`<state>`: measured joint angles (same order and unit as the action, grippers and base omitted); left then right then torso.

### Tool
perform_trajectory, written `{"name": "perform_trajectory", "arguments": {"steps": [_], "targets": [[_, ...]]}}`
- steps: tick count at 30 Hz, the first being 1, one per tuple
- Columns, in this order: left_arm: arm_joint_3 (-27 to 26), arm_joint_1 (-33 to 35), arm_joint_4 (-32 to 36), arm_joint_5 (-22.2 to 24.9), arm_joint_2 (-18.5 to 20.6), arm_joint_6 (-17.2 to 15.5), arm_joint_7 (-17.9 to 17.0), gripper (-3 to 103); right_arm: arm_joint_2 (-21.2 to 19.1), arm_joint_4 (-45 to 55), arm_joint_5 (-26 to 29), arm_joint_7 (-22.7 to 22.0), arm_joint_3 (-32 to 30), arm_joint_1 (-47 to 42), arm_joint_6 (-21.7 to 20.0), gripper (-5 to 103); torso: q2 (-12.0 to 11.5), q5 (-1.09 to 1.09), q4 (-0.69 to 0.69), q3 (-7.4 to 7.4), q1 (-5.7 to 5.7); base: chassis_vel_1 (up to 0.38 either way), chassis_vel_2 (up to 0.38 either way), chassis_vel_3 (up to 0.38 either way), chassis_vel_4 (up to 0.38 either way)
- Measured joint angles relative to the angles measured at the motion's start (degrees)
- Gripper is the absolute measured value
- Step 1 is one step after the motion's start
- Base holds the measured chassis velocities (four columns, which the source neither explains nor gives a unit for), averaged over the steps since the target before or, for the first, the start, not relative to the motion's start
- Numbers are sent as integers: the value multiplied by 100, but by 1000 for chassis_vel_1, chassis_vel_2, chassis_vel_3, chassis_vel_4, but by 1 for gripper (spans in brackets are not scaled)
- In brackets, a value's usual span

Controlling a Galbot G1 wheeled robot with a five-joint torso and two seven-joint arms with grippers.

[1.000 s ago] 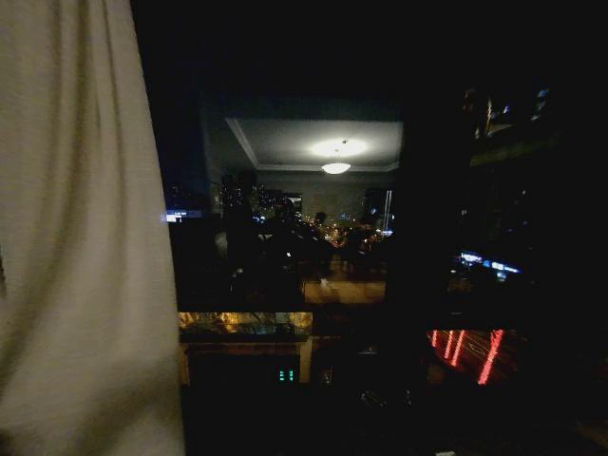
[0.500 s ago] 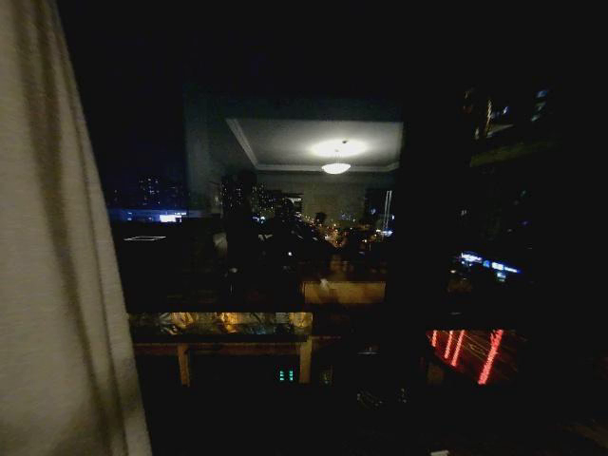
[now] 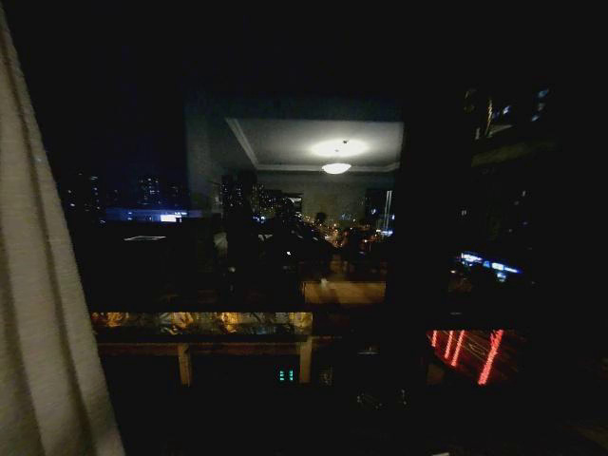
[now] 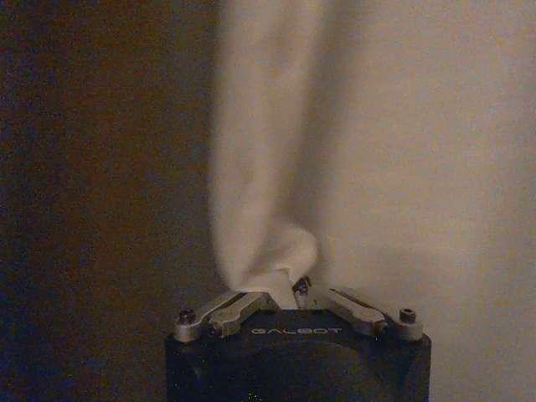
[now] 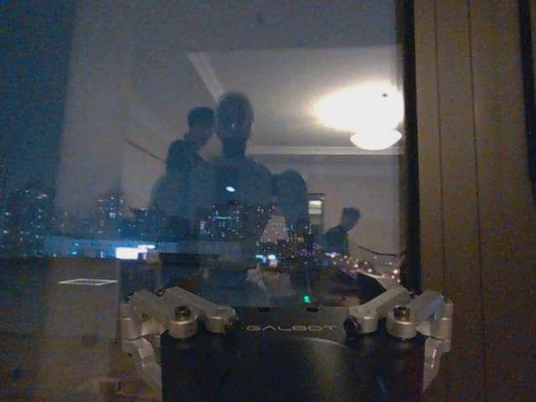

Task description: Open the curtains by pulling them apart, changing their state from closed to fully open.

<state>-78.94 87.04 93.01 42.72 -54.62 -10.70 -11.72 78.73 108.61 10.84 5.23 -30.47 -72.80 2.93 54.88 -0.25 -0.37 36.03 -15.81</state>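
In the left wrist view the left gripper (image 4: pixel 293 289) is pinching a bunched fold of the curtains (image 4: pixel 268 201), its fingers (image 4: pixel 303 285) pressed together on the cloth where the fold is gathering to a knot just above the gripper body. More of the pale fabric is hanging flat beyond that fold, and to one side of it there is only dark.

The right wrist view is showing the right gripper (image 5: pixel 285 314) facing the window glass (image 5: pixel 226 167) with its fingers spread wide, touching nothing. The glass is reflecting a lit ceiling lamp (image 5: pixel 368 113) and dim figures, with city lights beyond, and a pale vertical window frame (image 5: pixel 465 193) is standing along one side.

From the head view the sheer cream panel (image 3: pixel 38 313) is lying as a narrow strip against the left edge, slanting wider toward the bottom left corner. The rest is dark pane (image 3: pixel 313 237), where the lamp reflection (image 3: pixel 335 154) is glowing near the middle, distant building lights are showing on the left, and red light streaks (image 3: pixel 465 351) are shining at the lower right
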Motion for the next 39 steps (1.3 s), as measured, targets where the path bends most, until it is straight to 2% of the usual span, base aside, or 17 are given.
{"name": "perform_trajectory", "arguments": {"steps": [2, 3, 7, 8, 10, 11, 13, 14, 16, 20, 21, 25, 27, 28, 33, 38, 39], "targets": [[81, 103, 339, -115, -181, 228, 1109, -2, 0, -16, -6, 24, 1, 2, -4, 100, 0, 0, -3, 0, 0, 0, 0, 0, 0], [177, 120, 545, -189, -267, 314, 1580, 4, 0, -21, -7, 37, -2, -4, -5, 100, 0, 1, -2, 0, 0, 0, 0, 0, 0], [444, 114, 893, -228, -377, 441, 1965, 14, 0, -42, -7, 53, -20, -23, -5, 100, 0, 2, -4, 0, 0, 0, 0, 0, 0], [568, 106, 1053, -233, -432, 454, 2179, 24, 0, -50, -7, 56, -32, -32, -4, 100, 0, 2, -4, 0, 0, 0, 0, 0, 0], [761, 109, 1272, -235, -518, 495, 2643, 30, 0, -63, -7, 59, -59, -44, -2, 100, 0, 2, -4, 0, 0, 0, 0, 0, 0], [761, 109, 1272, -235, -518, 495, 2643, 30, 0, -63, -7, 59, -59, -44, -2, 100, 0, 2, -4, 0, 0, 0, 0, 0, 0], [890, 161, 1423, -274, -590, 565, 3192, 41, 0, -77, -6, 59, -79, -44, 0, 100, 0, 2, -3, 0, 0, 0, 0, 0, 0], [890, 161, 1423, -274, -590, 565, 3192, 41, 0, -77, -6, 59, -79, -44, 0, 100, 0, 2, -3, 0, 0, 0, 0, 0, 0], [1057, 237, 1584, -412, -671, 652, 3754, 52, 0, -91, -6, 63, -84, -30, 1, 100, 0, 2, -2, 0, 0, 0, 0, 0, 0], [1177, 293, 1677, -530, -725, 689, 4228, 63, 0, -108, -14, 66, -80, -9, 1, 100, 0, 1, -3, 0, 0, 0, 0, 0, 0], [1209, 331, 1701, -610, -745, 712, 4489, 74, 0, -122, -26, 67, -74, 2, 1, 100, 0, 2, -2, 0, 0, 0, 0, 0, 0], [1269, 379, 1705, -707, -779, 754, 4650, 79, 0, -132, -43, 67, -72, 6, 1, 100, 0, 1, -1, 0, 0, 0, 0, 0, 0], [1390, 348, 1582, -856, -793, 818, 4624, 98, 0, -135, -88, 67, -71, -2, 1, 100, 0, 0, -2, 0, 0, 0, 0, 0, 0], [1415, 330, 1569, -882, -786, 820, 4585, 99, 0, -136, -96, 67, -73, -2, 1, 100, 0, 1, -2, 0, 0, 0, 0, 0, 0], [1562, 289, 1622, -977, -783, 788, 4463, 100, 0, -135, -136, 67, -73, 6, -4, 100, 0, 1, -3, 0, 1, 0, 0, 0, 0], [1698, 285, 1635, -1046, -803, 799, 4604, 100, 0, -120, -176, 61, -70, -1, -12, 100, 0, 1, -3, 0, 1, 0, 0, 0, 0], [1752, 226, 1564, -1057, -794, 799, 4330, 100, 0, -109, -187, 61, -71, -14, -12, 100, 1, 0, -2, 0, 0, 0, 0, 0, 0]]}}
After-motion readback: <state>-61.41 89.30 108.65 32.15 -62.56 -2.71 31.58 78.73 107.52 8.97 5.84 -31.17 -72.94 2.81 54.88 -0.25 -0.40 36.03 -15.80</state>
